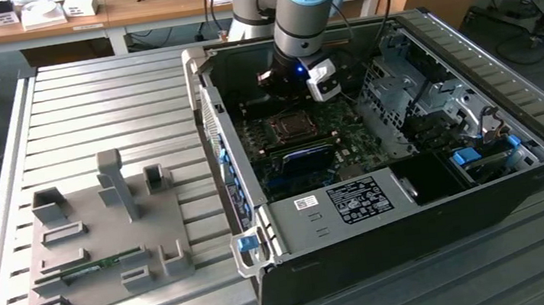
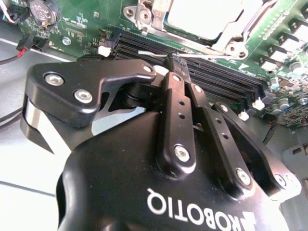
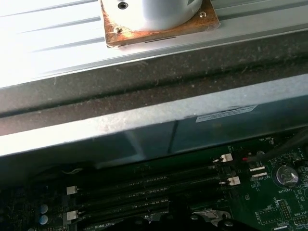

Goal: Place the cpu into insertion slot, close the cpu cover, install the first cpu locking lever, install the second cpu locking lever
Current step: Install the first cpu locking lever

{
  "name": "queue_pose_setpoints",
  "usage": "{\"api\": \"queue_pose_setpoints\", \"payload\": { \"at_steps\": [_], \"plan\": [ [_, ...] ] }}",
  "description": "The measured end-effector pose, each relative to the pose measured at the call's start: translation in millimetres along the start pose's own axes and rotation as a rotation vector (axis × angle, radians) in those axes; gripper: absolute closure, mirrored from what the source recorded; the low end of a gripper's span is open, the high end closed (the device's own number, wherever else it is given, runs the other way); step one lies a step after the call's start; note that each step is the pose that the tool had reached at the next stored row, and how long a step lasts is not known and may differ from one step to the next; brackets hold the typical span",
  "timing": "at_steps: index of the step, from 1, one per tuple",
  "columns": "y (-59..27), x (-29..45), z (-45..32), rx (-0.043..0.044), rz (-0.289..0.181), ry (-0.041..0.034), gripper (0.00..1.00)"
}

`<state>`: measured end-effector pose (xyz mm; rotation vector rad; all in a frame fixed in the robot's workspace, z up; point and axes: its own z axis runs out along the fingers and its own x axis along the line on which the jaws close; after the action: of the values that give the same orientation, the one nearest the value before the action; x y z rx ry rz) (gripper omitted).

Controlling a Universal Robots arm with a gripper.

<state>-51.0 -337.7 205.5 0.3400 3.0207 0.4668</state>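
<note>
Gripper [image 2: 174, 61], fingers pressed together with nothing visible between them, poised over the black memory slots [image 2: 211, 72] of the green motherboard [image 2: 82, 26]. Just beyond lies the insertion slot [image 1: 290, 126], its metal cpu cover [image 2: 226, 41] framing a pale cpu [image 2: 204, 17]. Open computer case [image 1: 523, 197] rests on a slatted aluminium table [image 1: 93, 111]; a grey fixture tray [image 1: 90, 219] stands apart, towards the exterior view's left.

Exterior cam looks down from high, angled over the open computer case [image 1: 381, 209]; both wrist cams sit close in, sharing memory slots [image 2: 211, 72].
</note>
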Motion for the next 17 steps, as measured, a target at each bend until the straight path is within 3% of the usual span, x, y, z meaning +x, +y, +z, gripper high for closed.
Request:
{"api": "queue_pose_setpoints", "payload": {
  "at_steps": [9,17],
  "plan": [
    [-0.8,-0.5,3.6,0.0167,-0.002,-0.0034,0.89],
    [-1.9,-0.4,7.7,0.0217,-0.002,-0.0045,0.89]
  ]
}}
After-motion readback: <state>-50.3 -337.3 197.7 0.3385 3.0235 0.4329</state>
